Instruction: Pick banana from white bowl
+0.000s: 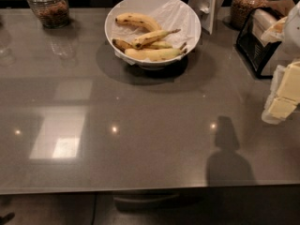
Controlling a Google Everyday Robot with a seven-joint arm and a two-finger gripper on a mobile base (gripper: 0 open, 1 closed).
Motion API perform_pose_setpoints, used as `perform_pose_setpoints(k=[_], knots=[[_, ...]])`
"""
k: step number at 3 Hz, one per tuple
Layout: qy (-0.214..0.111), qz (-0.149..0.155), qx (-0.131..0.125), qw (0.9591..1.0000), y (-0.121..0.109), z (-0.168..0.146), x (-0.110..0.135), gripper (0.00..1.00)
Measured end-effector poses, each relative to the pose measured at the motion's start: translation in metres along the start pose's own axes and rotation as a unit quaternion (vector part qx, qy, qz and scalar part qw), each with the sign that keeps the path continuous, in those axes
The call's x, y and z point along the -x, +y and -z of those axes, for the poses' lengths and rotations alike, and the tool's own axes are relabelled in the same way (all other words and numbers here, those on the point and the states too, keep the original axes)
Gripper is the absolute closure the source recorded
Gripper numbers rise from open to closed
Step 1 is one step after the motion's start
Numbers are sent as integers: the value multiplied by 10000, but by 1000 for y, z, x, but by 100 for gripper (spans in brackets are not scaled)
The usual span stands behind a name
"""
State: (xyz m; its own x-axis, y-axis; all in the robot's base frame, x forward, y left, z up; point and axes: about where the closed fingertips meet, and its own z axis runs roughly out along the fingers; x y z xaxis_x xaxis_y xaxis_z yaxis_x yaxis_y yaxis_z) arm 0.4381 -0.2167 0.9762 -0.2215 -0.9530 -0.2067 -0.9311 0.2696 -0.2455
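Note:
The white bowl (187, 20) stands at the back middle of the grey table, lined with white paper. Inside it, the slim, nearly straight yellow banana (152, 37) lies across the middle, dark tip to the left and thin stem pointing right. A thicker curved speckled banana (136, 20) lies behind it, and a larger pale greenish-yellow banana (152, 54) lies in front. My gripper (282, 100), pale cream and white, hangs at the right edge of the view, well to the right of the bowl and nearer the front, above the table.
A glass jar of granola (48, 6) stands at the back left and another jar (247, 4) at the back right. A white card stand (206, 3) rises just right of the bowl. A black wire rack (255, 41) stands at the right. The table's front edge (140, 190) runs across the bottom.

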Motion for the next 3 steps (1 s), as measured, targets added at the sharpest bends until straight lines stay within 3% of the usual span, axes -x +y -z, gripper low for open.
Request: perform_pose_setpoints(k=[2,3], knots=[[-146,118,-150,9997,-6,1,7,0],[-645,610,-526,9947,-27,4,40,0]])
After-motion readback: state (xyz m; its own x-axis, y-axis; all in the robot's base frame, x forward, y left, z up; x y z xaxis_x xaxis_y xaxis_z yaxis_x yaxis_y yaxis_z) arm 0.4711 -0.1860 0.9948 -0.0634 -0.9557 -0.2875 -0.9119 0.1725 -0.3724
